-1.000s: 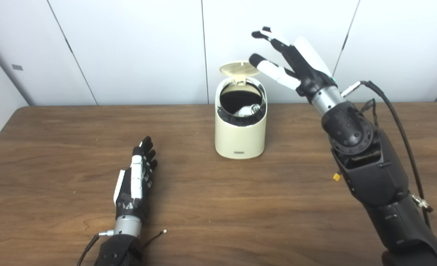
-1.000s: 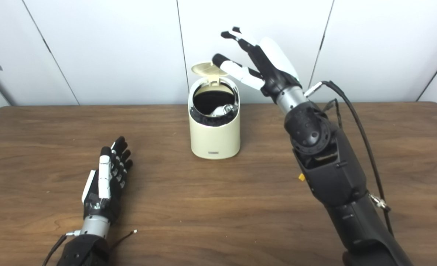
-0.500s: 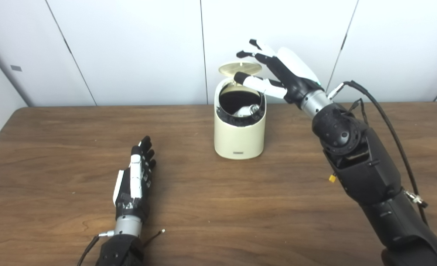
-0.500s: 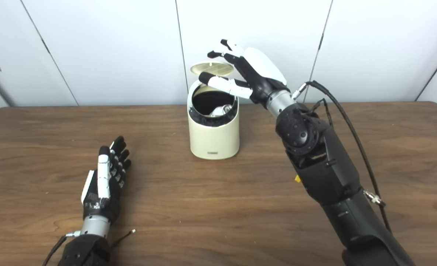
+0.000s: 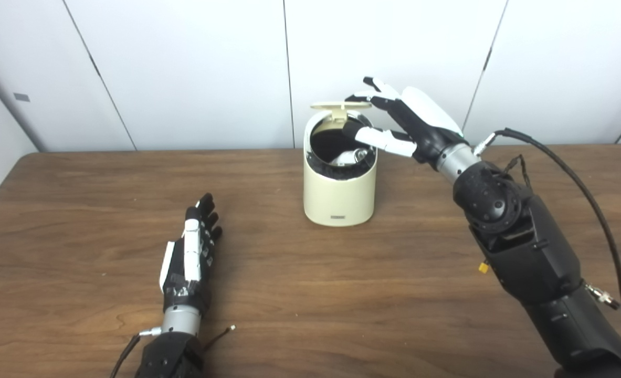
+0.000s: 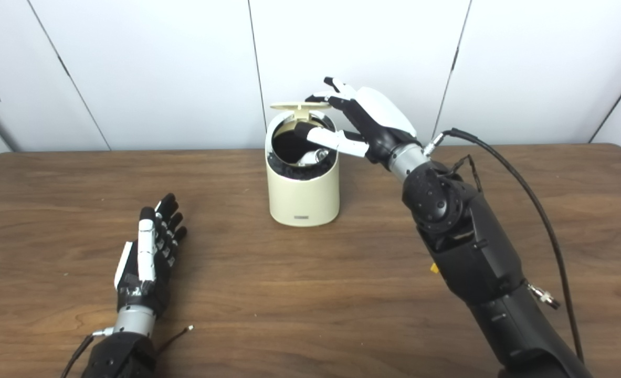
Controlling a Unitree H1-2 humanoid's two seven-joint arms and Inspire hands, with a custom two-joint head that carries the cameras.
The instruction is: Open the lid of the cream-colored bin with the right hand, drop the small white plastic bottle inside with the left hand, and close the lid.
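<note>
The cream-colored bin [image 5: 339, 191] stands at the back middle of the wooden table. Its round lid [image 5: 340, 105] is tilted up about half open above the mouth, hinged at the back. Inside the dark opening lies the small white plastic bottle [image 5: 349, 157]. My right hand [image 5: 402, 122] is at the bin's right rim, fingers spread. Its fingertips [image 5: 360, 97] rest on the lid's right edge, and the thumb reaches over the opening. My left hand [image 5: 190, 257] is held upright above the table at the front left, fingers apart and holding nothing.
White wall panels stand close behind the bin. A black cable [image 5: 567, 163] loops off my right forearm over the table's right side. The table's far edge [image 5: 132, 151] runs just behind the bin.
My right hand has come down and leftward from high above the bin to the lid. The lid has tipped from wide open to about half open. The left hand has stayed put.
</note>
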